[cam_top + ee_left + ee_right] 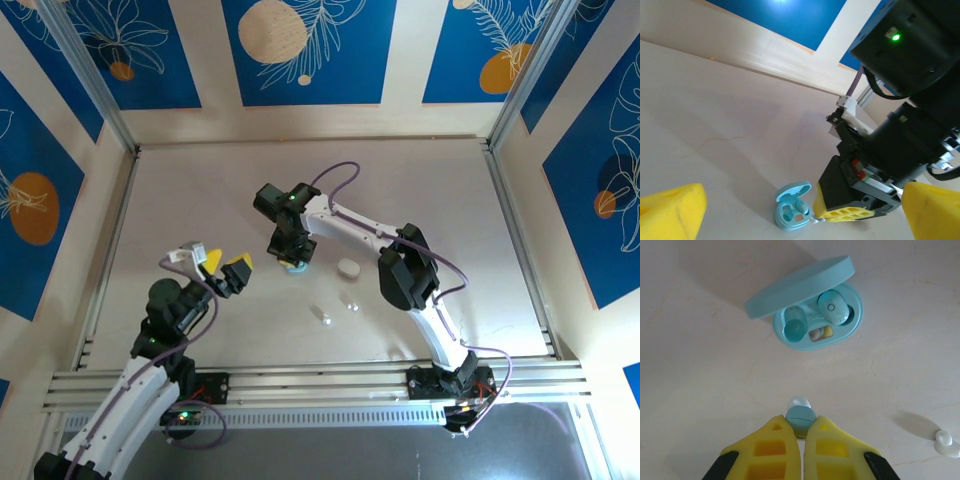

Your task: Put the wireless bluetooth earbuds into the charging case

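A pale tabletop (200, 200) is seen from above, with two robot arms reaching in from the near edge. The right gripper (801, 432) is lowered over the middle of the table, and its yellow fingers are clenched on a pale blue earbud (800, 416), which is pinched at the very tips well above the surface. The charging case (815, 322), pale blue and oval, is seen lying on the table just ahead of that gripper, apart from the held bud. Its lid (800, 285) is raised and tilted back. A second pale blue earbud (836, 309) is seated in the right-hand well of the case; the other well is empty.

The left gripper (222, 265) is held above the table to the left of the case, with its yellow pads (670, 210) spread wide apart and nothing between them.

A closed white case (347, 267) is placed just to the right of the blue one. Two white earbuds (352, 305) are scattered on the table nearer the arm bases, apart from both cases.
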You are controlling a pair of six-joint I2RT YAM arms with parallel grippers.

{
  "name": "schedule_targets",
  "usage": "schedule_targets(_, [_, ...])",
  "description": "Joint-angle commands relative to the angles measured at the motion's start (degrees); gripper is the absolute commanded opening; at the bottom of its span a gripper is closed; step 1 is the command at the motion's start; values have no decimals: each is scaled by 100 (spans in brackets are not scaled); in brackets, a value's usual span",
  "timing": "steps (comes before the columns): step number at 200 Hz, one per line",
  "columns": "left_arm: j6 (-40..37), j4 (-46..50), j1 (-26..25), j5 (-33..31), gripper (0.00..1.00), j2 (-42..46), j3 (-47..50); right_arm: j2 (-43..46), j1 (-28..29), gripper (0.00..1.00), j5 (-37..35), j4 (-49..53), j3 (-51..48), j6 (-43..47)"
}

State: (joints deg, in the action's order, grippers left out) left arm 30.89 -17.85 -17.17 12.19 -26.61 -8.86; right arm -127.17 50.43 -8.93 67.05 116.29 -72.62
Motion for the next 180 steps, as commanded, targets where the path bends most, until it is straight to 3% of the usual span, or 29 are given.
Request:
schedule_targets(1, [-154,-621,-42,343,100,-274,26,-101,-116,0,177,190,216,-342])
schedule_targets(36, [-110,-886,-55,407,100,-685,5,-360,-164,0,352,210,487,-346])
schedule_targets(180, [-115,-791,-50,320,100,-608,7,-651,-278,0,418,195,603,-447])
